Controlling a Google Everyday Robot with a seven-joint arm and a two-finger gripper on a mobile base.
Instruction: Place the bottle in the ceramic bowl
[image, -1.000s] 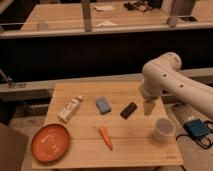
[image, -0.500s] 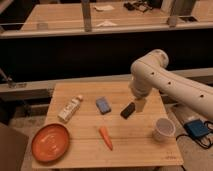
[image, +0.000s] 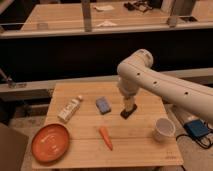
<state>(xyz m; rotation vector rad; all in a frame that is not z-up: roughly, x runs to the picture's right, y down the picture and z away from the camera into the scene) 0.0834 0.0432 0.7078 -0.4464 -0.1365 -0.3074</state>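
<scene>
Bottle first: the bottle lies on its side near the left end of the wooden table. It is slanted, with its cap pointing toward the far edge. Nothing touches it. Just in front of it, at the near left corner, sits the ceramic bowl, glossy orange and shallow, with nothing in it.

Moving right, a small blue block lies near the middle of the table, and a carrot lies nearer the front edge. Neither is between the bottle and the bowl.

Further right, the gripper hangs high over a small dark object. Its fingers are spread and hold nothing. It is well apart from the bottle, so from where I stand the step in hand is the reach.

To do that well, I would carry the gripper left above the blue block rather than past it. The fingers should turn to straddle the bottle across its narrow width, near its middle, then come straight down. A slim bottle lying flat could roll or skid if only one finger meets it.

At the far right stands a white cup, upright, and as far as I can see, empty.
</scene>
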